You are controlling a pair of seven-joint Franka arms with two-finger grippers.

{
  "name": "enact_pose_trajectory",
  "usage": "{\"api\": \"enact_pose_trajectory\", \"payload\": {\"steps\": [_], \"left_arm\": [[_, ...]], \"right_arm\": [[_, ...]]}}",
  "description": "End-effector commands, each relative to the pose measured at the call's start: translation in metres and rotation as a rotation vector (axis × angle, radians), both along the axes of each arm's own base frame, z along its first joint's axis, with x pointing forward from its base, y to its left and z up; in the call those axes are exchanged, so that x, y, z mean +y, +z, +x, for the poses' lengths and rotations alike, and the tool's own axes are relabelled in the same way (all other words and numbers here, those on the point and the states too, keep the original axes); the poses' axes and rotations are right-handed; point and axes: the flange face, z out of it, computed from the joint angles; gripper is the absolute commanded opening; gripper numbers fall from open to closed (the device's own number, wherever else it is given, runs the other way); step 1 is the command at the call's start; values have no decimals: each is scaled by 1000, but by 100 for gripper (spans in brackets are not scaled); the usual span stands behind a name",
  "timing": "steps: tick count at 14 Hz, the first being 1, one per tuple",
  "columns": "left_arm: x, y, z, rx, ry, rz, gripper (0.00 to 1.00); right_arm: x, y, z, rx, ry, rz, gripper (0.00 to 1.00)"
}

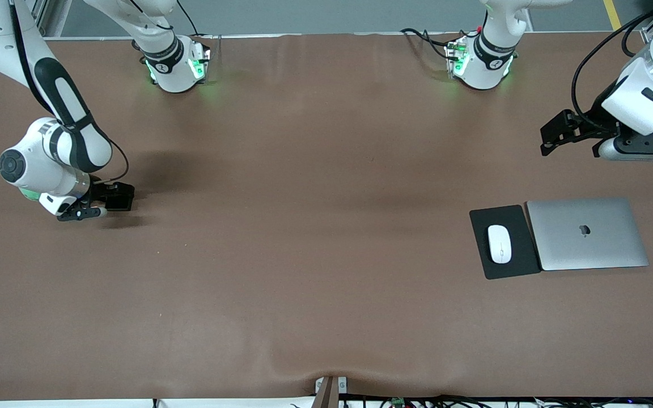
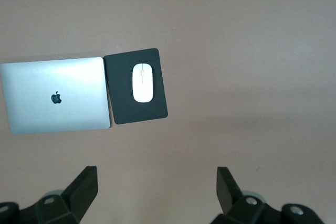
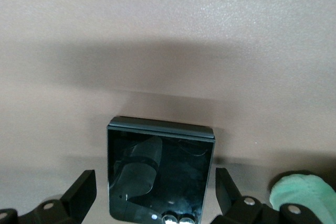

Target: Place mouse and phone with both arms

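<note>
So the right gripper (image 1: 112,199) is down low at the right arm's end of the table, and the phone (image 1: 119,196) sits between its fingers. In the right wrist view the fingers look spread on either side of the phone (image 3: 160,174) rather than squeezing it, though I can't tell if they touch. My take: center on it, close slowly on the long edges, and lift straight, because that glossy case looks slippery. At the left arm's end, the mouse (image 1: 499,243) rests on the black pad (image 1: 482,218) just beside the closed laptop (image 1: 587,233). The left gripper (image 1: 573,136) waits in the air, jaws spread wide and empty.
</note>
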Motion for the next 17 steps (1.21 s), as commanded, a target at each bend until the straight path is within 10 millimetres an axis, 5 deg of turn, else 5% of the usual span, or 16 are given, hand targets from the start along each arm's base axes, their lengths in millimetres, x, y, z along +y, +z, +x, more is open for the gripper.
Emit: {"api": "enact_pose_trajectory", "payload": {"steps": [1,4,7,9,12,14,17], "left_arm": [[6,14,-10,-12,-6,-8,100],[24,16,-8,-14,15,-7,100],[59,21,-8,-16,12,-8,100],[69,21,-8,-17,6,-8,100],[71,22,-9,-19,0,-9,100],[70,21,-8,-17,-1,-11,100],[70,20,-8,-14,-1,-13,100]], "right_arm": [[7,54,18,-27,5,5,100],[38,117,59,1,-54,-2,100],[47,187,92,54,-89,-38,100],[69,214,99,46,-120,-72,100],[95,285,101,-3,-111,-115,100],[97,345,108,-2,-105,-141,100],[94,392,109,-6,-109,-145,100]]}}
